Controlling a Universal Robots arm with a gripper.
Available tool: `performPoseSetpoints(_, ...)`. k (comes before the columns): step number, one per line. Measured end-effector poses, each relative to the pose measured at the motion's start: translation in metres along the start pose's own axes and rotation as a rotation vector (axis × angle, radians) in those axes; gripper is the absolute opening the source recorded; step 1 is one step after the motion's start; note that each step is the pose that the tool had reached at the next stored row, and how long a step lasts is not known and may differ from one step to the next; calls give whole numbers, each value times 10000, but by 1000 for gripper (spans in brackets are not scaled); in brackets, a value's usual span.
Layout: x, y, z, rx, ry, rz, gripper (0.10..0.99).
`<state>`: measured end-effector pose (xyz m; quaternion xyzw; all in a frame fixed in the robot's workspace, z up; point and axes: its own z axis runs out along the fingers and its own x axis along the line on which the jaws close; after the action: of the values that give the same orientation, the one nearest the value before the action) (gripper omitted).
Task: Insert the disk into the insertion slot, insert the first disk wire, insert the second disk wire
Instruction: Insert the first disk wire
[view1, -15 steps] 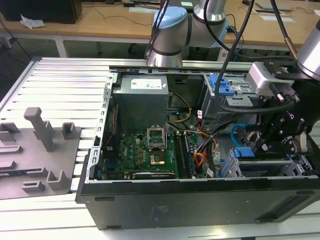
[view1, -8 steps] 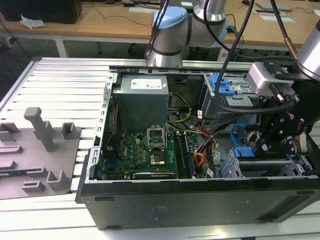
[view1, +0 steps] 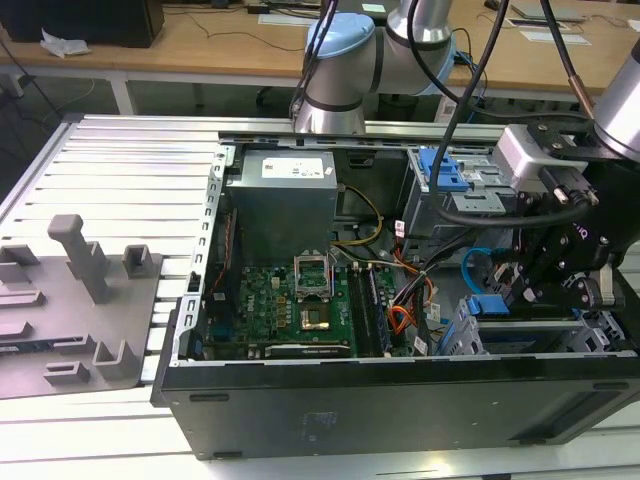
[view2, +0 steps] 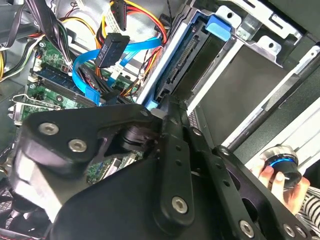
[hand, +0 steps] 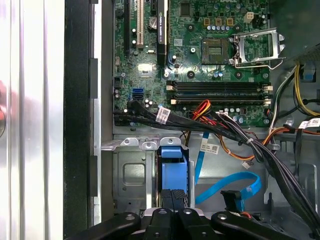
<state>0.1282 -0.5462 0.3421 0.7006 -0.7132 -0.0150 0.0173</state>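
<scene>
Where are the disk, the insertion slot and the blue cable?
the disk (hand: 172, 167): first wrist view, blue carrier.
the insertion slot (hand: 131, 175): first wrist view, grey cage wall.
the blue cable (hand: 235, 180): first wrist view, flat middle.

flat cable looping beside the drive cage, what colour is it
Light blue; the flat cable shows best in the first wrist view.

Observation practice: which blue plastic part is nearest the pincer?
The blue frame in the low cage, right by the pincer; the blue latch sits farther off on the tall bay.

We see the disk (hand: 172, 165) framed in bright blue, the slot (hand: 131, 180) grey. The board (hand: 197, 75) is green, one cable (hand: 235, 178) blue.
</scene>
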Motion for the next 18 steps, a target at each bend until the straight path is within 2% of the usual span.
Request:
performPoseSetpoints(1,0,0,0,0,1,0,169)
performPoseSetpoints(2,0,0,0,0,0,0,302)
performPoseSetpoints(9,0,-1,2,-1,-1,0,302)
performPoseSetpoints(10,-1,-19,3,0,-4,-1,302)
performPoseSetpoints(12,-7,-195,-7,-7,6,0,302)
performPoseSetpoints(13,-7,-225,-9,-11,18,1,302)
performPoseSetpoints(15,-18,-273,-11,-16,60,2,302)
performPoseSetpoints(18,-78,-272,-18,-16,82,4,302)
